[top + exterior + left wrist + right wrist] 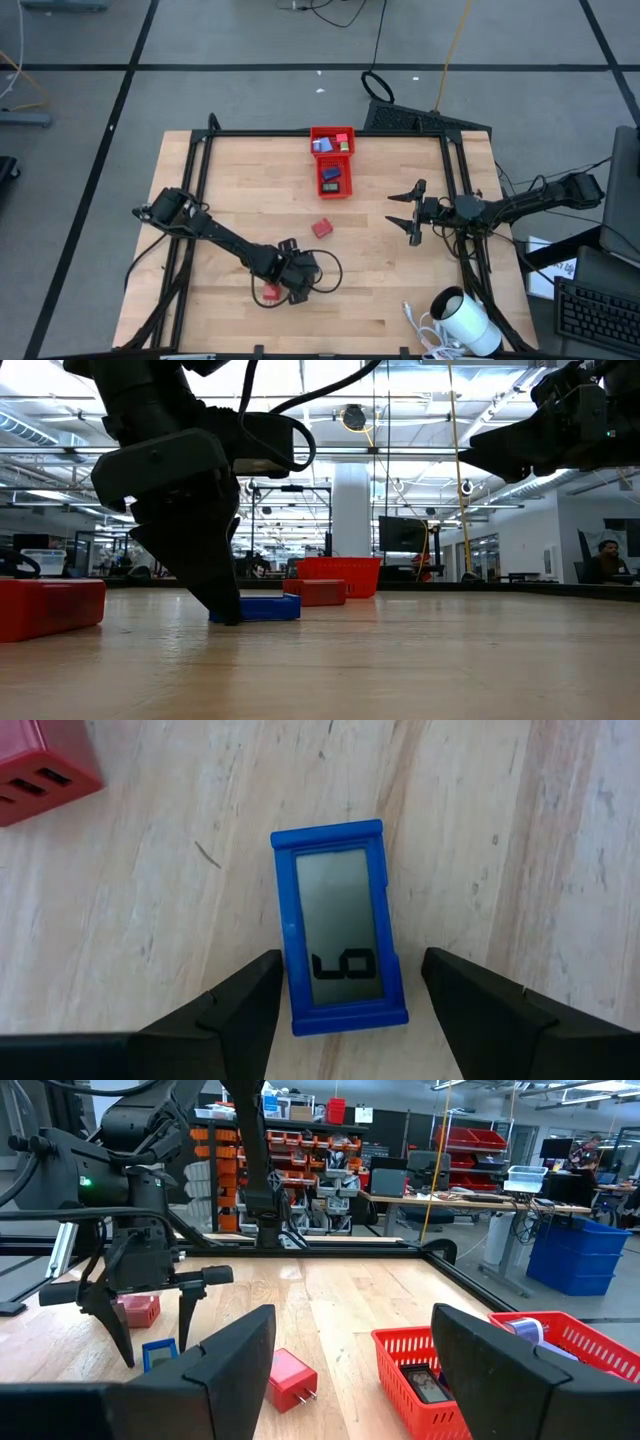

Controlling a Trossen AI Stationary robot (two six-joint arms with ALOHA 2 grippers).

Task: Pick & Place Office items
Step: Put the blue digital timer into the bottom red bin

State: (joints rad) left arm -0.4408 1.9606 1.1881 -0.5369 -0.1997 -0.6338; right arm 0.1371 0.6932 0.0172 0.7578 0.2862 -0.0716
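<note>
Left end effector [345, 1005] straddles the blue counter [340, 925], fingers spread for the pinch; contact apparently not yet made. Right end effector [412, 212] waits spread at three o'clock.

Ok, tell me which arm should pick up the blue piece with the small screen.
Left. Its hand is open and down at the table, its fingers either side of the blue display piece. The right hand, also open, hovers far across the table near the red tray.

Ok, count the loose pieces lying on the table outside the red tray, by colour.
Red pieces: 2
Blue piece: 1
Total: 3
</note>
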